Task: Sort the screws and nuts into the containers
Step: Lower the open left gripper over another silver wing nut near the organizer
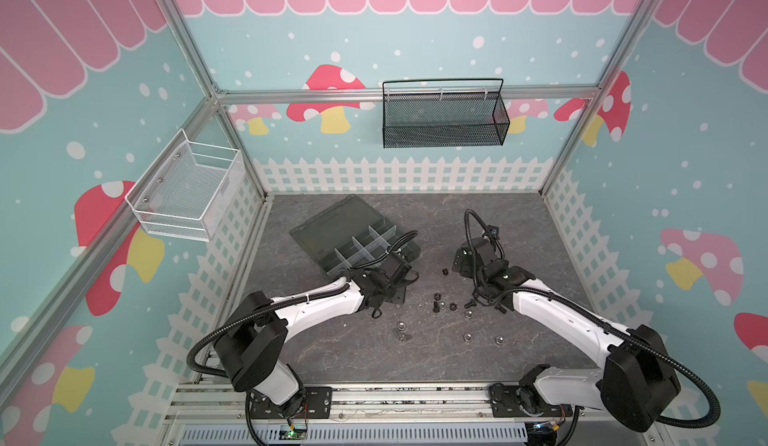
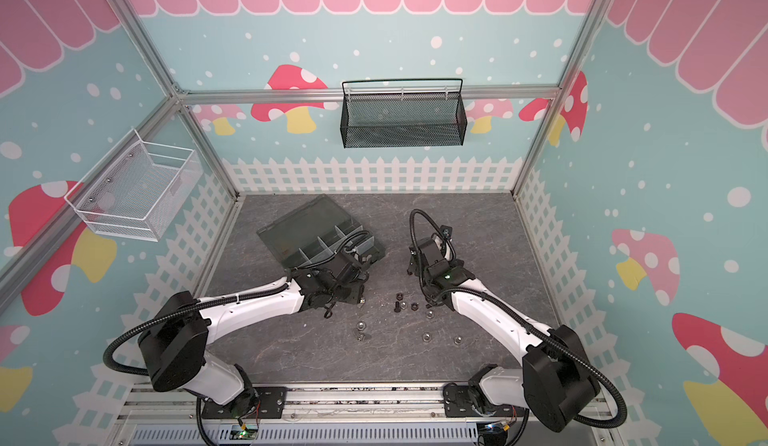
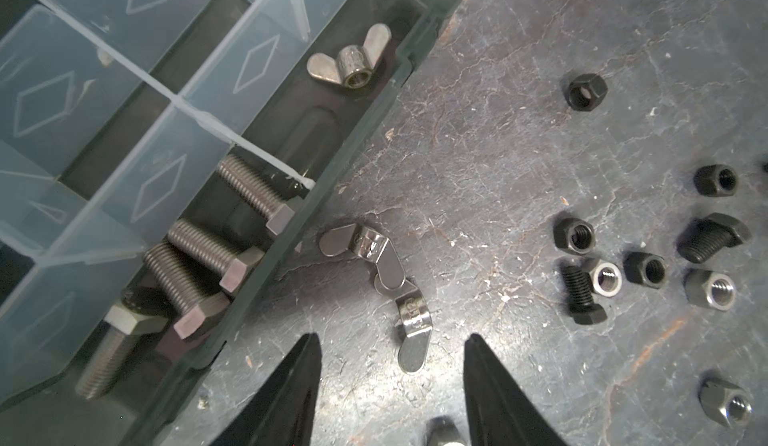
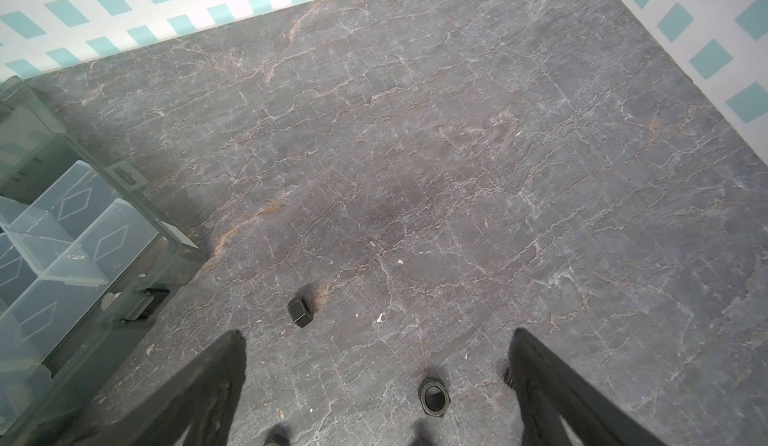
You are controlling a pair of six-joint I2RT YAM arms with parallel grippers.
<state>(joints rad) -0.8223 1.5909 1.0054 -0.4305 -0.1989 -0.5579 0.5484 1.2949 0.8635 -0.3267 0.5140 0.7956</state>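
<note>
The dark grey organiser box (image 1: 328,219) (image 2: 291,223) lies open at the back left, and my left gripper (image 1: 405,262) (image 3: 392,342) hangs open at its near edge. In the left wrist view one of the containers (image 3: 291,132) holds a silver wing nut (image 3: 349,63). The one beside it holds several silver screws (image 3: 249,198). Two wing nuts (image 3: 361,244) lie on the table just ahead of my open left fingertips (image 3: 311,348). Loose black nuts (image 3: 573,236) and a black screw (image 3: 582,294) lie further off. My right gripper (image 1: 461,263) (image 4: 378,336) is open and empty above a black nut (image 4: 434,396).
A white wire basket (image 1: 187,186) hangs on the left wall and a black mesh basket (image 1: 444,115) on the back wall. More hardware lies mid-table (image 1: 440,303), with four silver nuts (image 1: 468,336) nearer the front.
</note>
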